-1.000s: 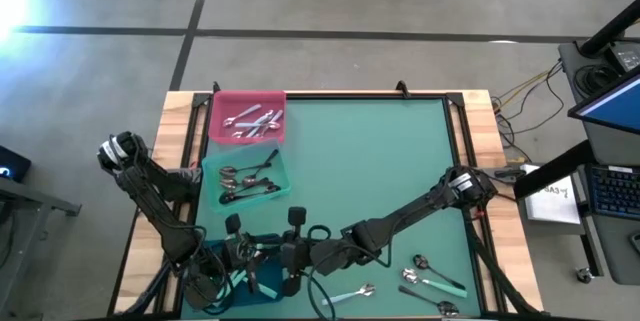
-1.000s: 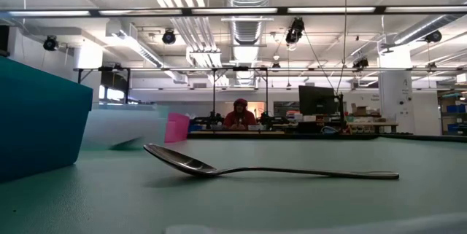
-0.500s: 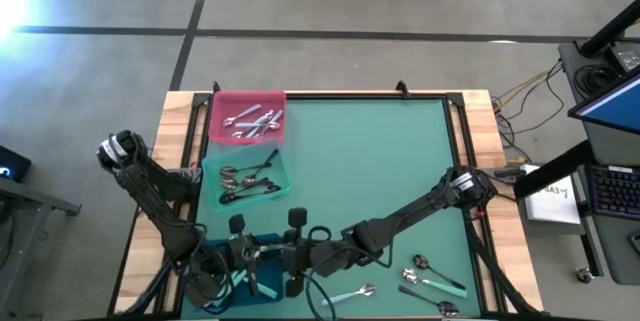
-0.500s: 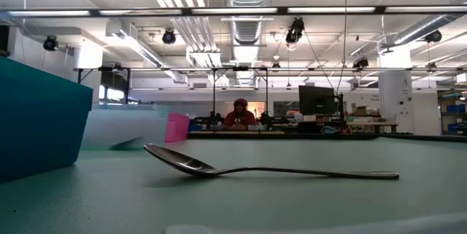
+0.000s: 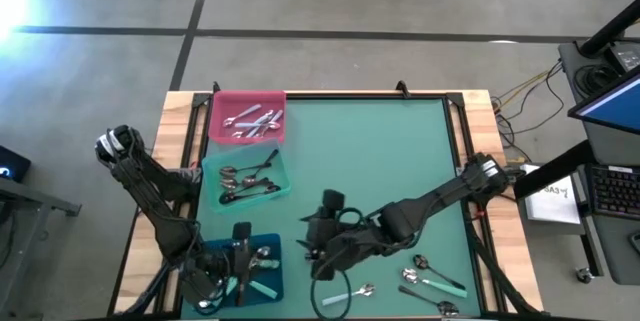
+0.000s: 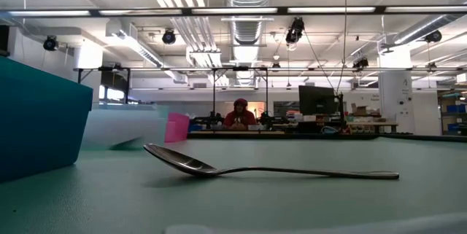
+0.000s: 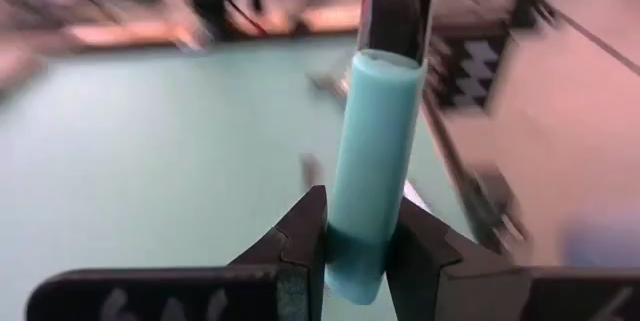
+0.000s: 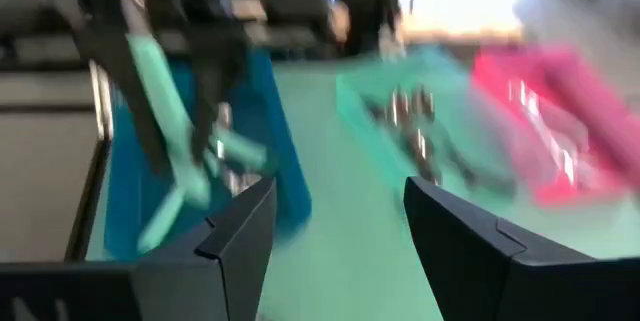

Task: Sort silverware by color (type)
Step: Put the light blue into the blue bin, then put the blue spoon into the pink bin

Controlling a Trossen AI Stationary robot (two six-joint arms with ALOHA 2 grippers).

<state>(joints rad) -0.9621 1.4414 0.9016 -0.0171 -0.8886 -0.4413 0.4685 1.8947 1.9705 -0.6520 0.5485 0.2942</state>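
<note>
My left gripper (image 5: 243,253) is over the blue tray (image 5: 268,279) at the table's near left, shut on a mint-handled utensil (image 7: 372,151). My right gripper (image 5: 313,233) stands open to the right of that tray with nothing between its fingers (image 8: 340,201). The blue tray holds other mint-handled pieces. The green tray (image 5: 283,187) holds black-handled spoons, and the pink tray (image 5: 222,104) holds all-silver pieces. Loose silverware (image 5: 428,279) lies on the mat at the near right. One silver spoon (image 6: 270,170) lies with its bowl and handle on the mat. My left gripper pinches the free end of the utensil's mint handle (image 7: 352,253) between its two fingers. The handle runs on forward from the fingers, in line with them, with the metal part (image 7: 400,6) beyond. The right wrist view shows the piece (image 8: 150,81) slanting down over the blue tray.
A mint-handled spoon (image 5: 350,294) lies near the front edge, close below my right arm. The three trays stand in a column along the left side. Bare green mat (image 5: 380,151) fills the middle and far right. A person (image 6: 240,114) sits far behind the table.
My right gripper has drawn back from the blue tray, where it met my left gripper at the mint-handled utensil, toward the table's right and a little toward the far edge. The utensil has stayed with my left gripper over the blue tray.
</note>
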